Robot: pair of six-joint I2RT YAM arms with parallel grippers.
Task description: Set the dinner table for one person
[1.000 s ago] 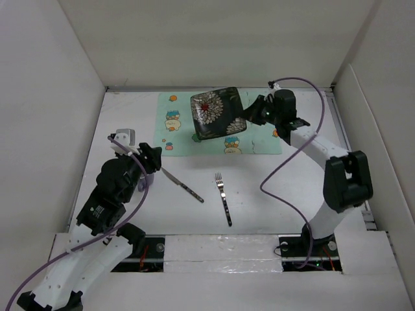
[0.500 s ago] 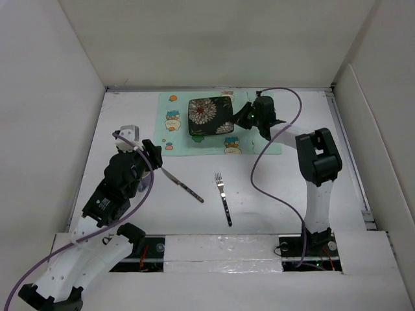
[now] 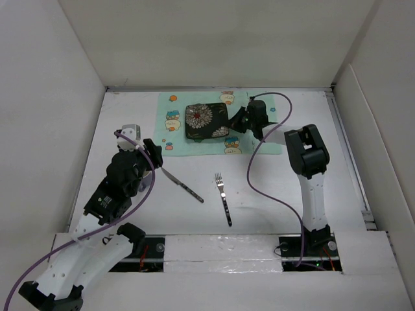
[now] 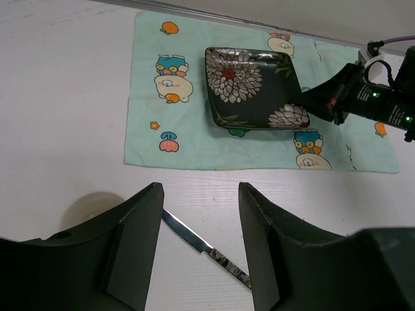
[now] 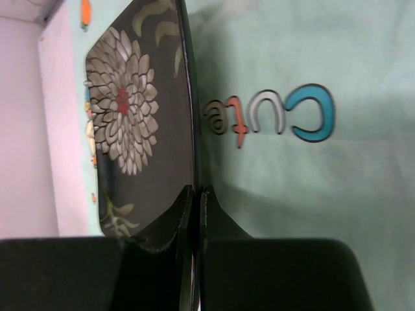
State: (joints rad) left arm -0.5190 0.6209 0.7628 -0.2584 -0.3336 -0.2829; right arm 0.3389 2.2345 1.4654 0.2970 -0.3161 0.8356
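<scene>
A square black plate with a flower print (image 3: pixel 206 121) lies on the mint-green cartoon cloth (image 3: pixel 174 133) at the back of the white dinner table (image 3: pixel 272 188). My right gripper (image 3: pixel 235 121) is shut on the plate's right rim; in the right wrist view the fingers (image 5: pixel 194 214) pinch the plate (image 5: pixel 139 123) edge-on. A knife (image 3: pixel 183 185) and a fork (image 3: pixel 223 197) lie on the table in front of the cloth. My left gripper (image 4: pixel 200 241) is open and empty above the knife (image 4: pixel 202 246), whose blade shows between the fingers.
White upright panels (image 3: pixel 52 103) edge the table on the left, back and right. The right arm's purple cable (image 3: pixel 259 175) loops over the table right of the fork.
The right gripper has lowered the plate from a tilted, raised pose down onto the cloth, moving it slightly left. The left arm has barely moved.
</scene>
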